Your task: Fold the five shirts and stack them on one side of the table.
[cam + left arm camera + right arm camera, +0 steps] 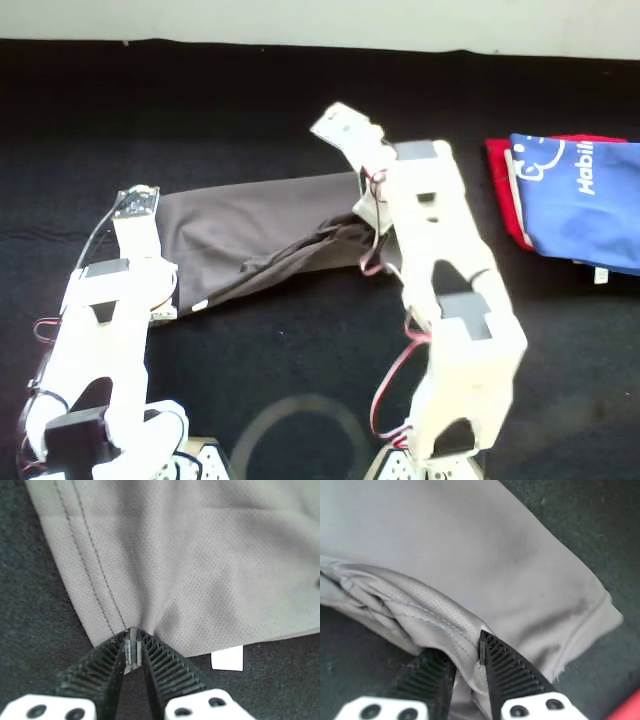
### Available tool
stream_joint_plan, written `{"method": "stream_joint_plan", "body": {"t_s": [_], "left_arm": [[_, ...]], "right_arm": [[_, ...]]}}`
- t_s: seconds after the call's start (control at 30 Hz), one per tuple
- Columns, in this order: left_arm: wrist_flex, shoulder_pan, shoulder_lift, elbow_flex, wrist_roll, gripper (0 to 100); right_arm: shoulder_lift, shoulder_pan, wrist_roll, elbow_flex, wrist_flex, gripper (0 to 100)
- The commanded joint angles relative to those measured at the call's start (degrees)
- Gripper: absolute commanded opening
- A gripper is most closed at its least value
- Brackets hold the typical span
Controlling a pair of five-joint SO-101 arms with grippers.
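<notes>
Left gripper [132,639]: fingers [165,660] pressed together, pinching the stitched hem corner of the grey shirt [200,555]. A small white tag [227,659] sticks out from under the shirt's edge just beside that corner.

Right gripper [467,652]: fingers [507,672] clamped on a bunched fold of the same grey shirt, beside a hemmed sleeve end.

Grey shirt lies as a long folded band across the middle of the bench [300,350], running from the left arm [110,330] to the right arm [440,270]. Its far edge is straight. Its near edge is wrinkled and gathered toward the right gripper.

Stack at the right side of the bench: blue shirt [585,205] folded, lying on top of red shirt [503,190], whose edge shows along the blue one's left side. Stack is apart from the grey shirt, with the right arm between them.

Bare black bench shows beyond the grey shirt's far edge and between the two arm bases, where a faint ring mark [290,430] sits.
</notes>
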Motion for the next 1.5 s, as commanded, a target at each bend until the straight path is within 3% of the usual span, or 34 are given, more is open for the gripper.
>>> {"method": "stream_joint_plan", "body": {"t_s": [0.0,0.1,0.3,0.47,0.53,0.63,0.7,0.93,1.13,1.3,1.47], "left_arm": [[0.4,-0.7,0.7,-1.0,0.5,1],[0.4,-0.7,0.7,-1.0,0.5,1],[0.4,-0.7,0.7,-1.0,0.5,1],[0.4,-0.7,0.7,-1.0,0.5,1],[0.4,-0.7,0.7,-1.0,0.5,1],[0.4,-0.7,0.7,-1.0,0.5,1],[0.4,-0.7,0.7,-1.0,0.5,1],[0.4,-0.7,0.7,-1.0,0.5,1],[0.4,-0.7,0.7,-1.0,0.5,1],[0.4,-0.7,0.7,-1.0,0.5,1],[0.4,-0.7,0.7,-1.0,0.5,1]], "right_arm": [[6.1,0.1,-5.3,-12.9,2.9,16.5],[11.3,1.3,-11.9,-20.6,3.3,24.9],[13.9,4.5,-24.8,-32.9,7.8,23.8],[14.2,4.8,-25.7,-42.7,22.5,23.8],[14.3,4.6,-25.7,-45.1,28.5,20.2],[14.4,3.6,-25.7,-46.0,33.7,2.7],[14.3,3.0,-25.9,-44.9,34.2,2.2],[14.5,-8.4,-26.1,-39.1,33.7,0.7],[14.5,-18.9,-26.1,-38.0,26.1,0.7],[18.5,-22.5,-26.1,-35.5,19.7,0.7],[23.3,-25.5,-26.1,-35.6,25.3,0.7]]}}
